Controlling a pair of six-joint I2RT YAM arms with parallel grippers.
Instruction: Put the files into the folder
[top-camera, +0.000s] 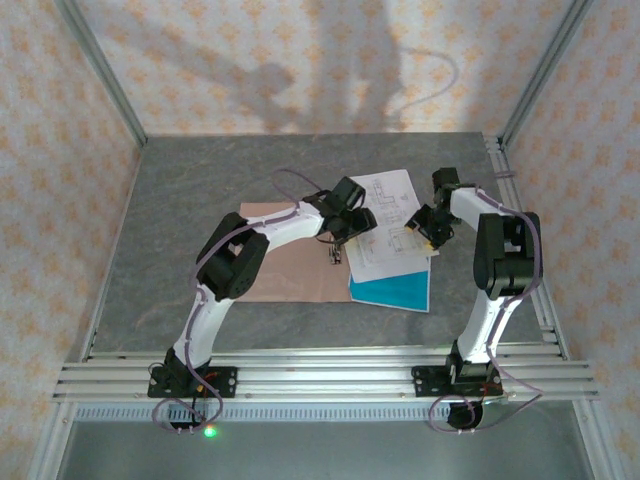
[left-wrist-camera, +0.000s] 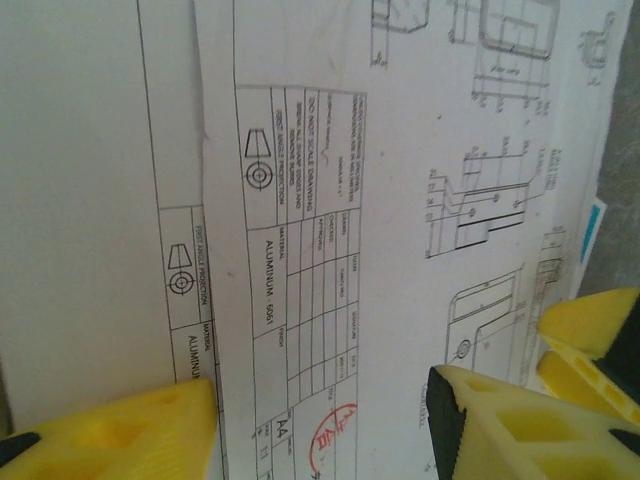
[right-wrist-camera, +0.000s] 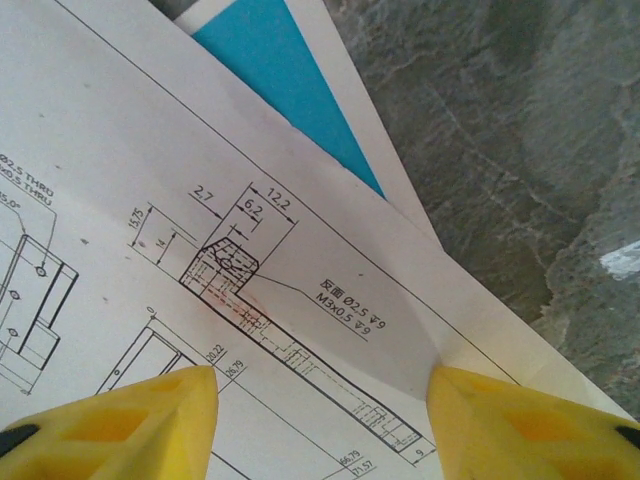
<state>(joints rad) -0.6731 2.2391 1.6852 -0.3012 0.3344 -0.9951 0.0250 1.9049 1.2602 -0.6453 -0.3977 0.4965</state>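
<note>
We see the files (top-camera: 385, 215) lying as a loose fan of white printed sheets on the grey table (top-camera: 200, 200), a little right of centre. Their left part overlaps the right edge of the pinkish-brown folder (top-camera: 285, 265), which lies flat on the table. The teal sheet (top-camera: 392, 290) pokes out from under the white pages on the near side.

The left claw (top-camera: 345, 235) points down over the left edge of the pages, just where they meet the folder. The right claw (top-camera: 422, 232) points down over their right edge.

From the left wrist, we see its yellow fingers standing well apart, a drawing's title block lying flat between them and nothing clamped. From the right wrist, the fingers are spread just as wide over a dimensioned drawing, the sheet's edge running close by the right finger. We cannot tell whether any fingertip touches the paper.
</note>
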